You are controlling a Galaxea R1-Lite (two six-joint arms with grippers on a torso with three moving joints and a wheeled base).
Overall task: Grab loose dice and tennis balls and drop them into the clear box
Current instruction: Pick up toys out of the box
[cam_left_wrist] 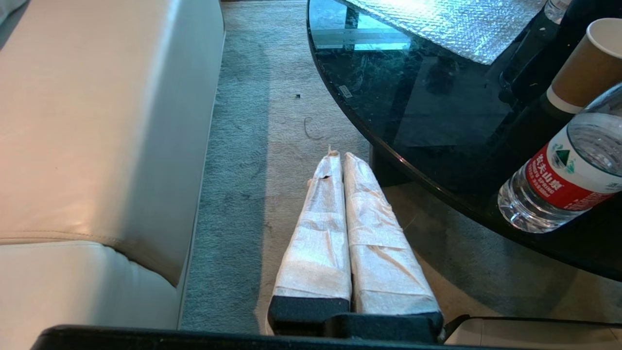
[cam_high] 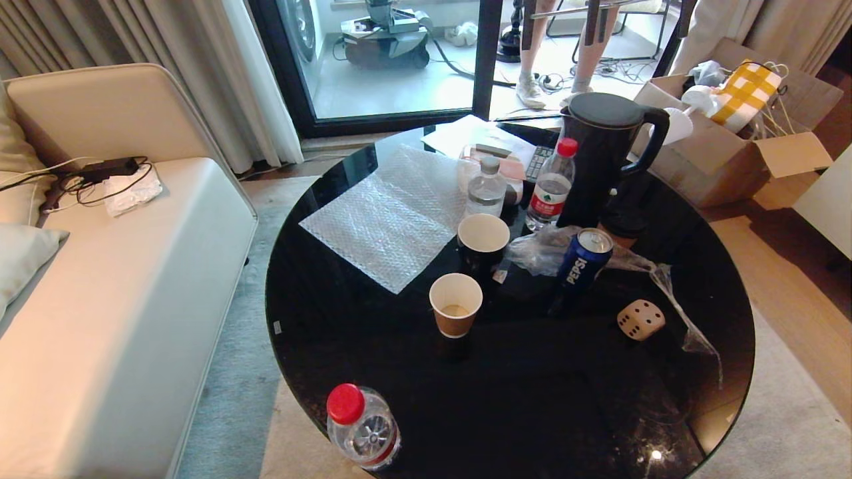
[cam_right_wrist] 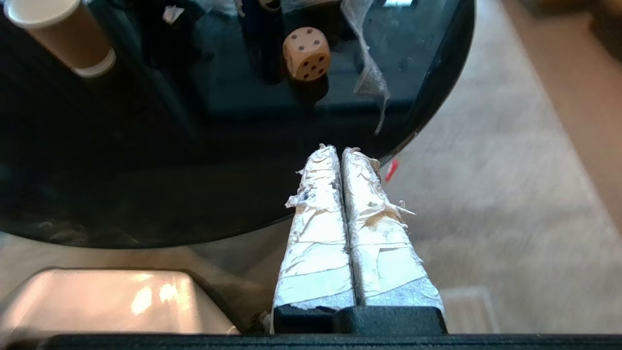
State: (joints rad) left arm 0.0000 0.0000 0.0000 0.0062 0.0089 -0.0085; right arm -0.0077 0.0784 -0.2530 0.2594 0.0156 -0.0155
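Starting from the near edge of the round black table (cam_high: pixel 413 412), you have nothing in hand yet. Your right gripper (cam_right_wrist: pixel 341 151) hangs just off the near right rim of the table, its taped fingers pressed together and empty, pointed toward the work. Your left gripper (cam_left_wrist: pixel 340 156) sits low over the carpet between the sofa (cam_high: pixel 100 279) and the table's left edge, fingers likewise pressed together around nothing; it looks parked.

Nearest on the tabletop stands a water bottle (cam_high: pixel 363 426) with a red cap, which is not your concern. Further in, on the right side, lies the beige die (cam_high: pixel 641 319), black pips showing, free on the glass. It rests just beside a strip of crumpled clear plastic film (cam_high: pixel 672 293) and near the blue Pepsi can (cam_high: pixel 582 263). That die is the only task piece you can see; no tennis balls and no other dice show anywhere.

Beyond it stand two paper cups (cam_high: pixel 456 305), a sheet of bubble wrap (cam_high: pixel 393 216), two more bottles and a black kettle (cam_high: pixel 609 159). Only part of the clear box shows, on the floor at the bottom of the right wrist view, so you cannot tell whether anything has gone into it.

Judging from this, the job is at or near its start: the right gripper must open, reach the die, and you must then take it to the box.
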